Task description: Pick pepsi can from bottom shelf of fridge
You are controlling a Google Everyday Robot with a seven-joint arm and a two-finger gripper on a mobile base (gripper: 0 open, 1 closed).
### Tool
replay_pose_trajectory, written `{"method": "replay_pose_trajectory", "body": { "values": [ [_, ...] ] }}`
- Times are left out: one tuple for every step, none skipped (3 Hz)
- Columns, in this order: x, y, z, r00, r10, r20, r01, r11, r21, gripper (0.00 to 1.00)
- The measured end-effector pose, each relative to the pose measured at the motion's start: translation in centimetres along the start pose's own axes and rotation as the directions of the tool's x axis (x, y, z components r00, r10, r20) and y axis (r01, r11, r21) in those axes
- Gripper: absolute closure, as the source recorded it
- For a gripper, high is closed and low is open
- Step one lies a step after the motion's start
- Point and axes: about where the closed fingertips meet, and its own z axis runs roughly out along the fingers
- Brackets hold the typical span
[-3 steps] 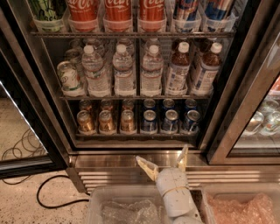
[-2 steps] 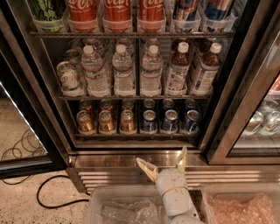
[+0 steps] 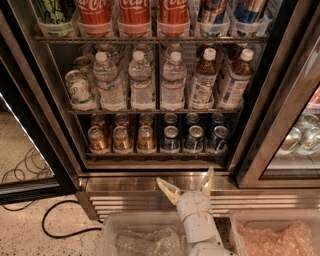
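Note:
The fridge (image 3: 60,130) stands open in front of me. Its bottom shelf (image 3: 155,155) holds several dark-blue pepsi cans (image 3: 194,139) on the right half and gold-brown cans (image 3: 121,139) on the left half, all upright behind the low front rail. My gripper (image 3: 188,183) is below the shelf, in front of the steel slatted base (image 3: 130,202), roughly under the blue cans. Its two pale fingers are spread open and empty, pointing up toward the shelf.
Water bottles (image 3: 142,80) and tea bottles (image 3: 235,80) fill the middle rack, red Coca-Cola cans (image 3: 135,12) the top one. Two clear bins with plastic wrap (image 3: 145,240) sit under the arm. A black cable (image 3: 55,220) lies on the floor at left. A second glass door (image 3: 295,130) is at right.

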Motion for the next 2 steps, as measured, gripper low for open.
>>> {"method": "replay_pose_trajectory", "body": {
  "values": [
    [1.2,1.5,0.9,0.999,0.054,-0.006,-0.054,0.9986,-0.004,0.0],
    [2.5,2.4,2.9,0.996,0.084,0.021,-0.084,0.9965,-0.004,0.0]
  ]
}}
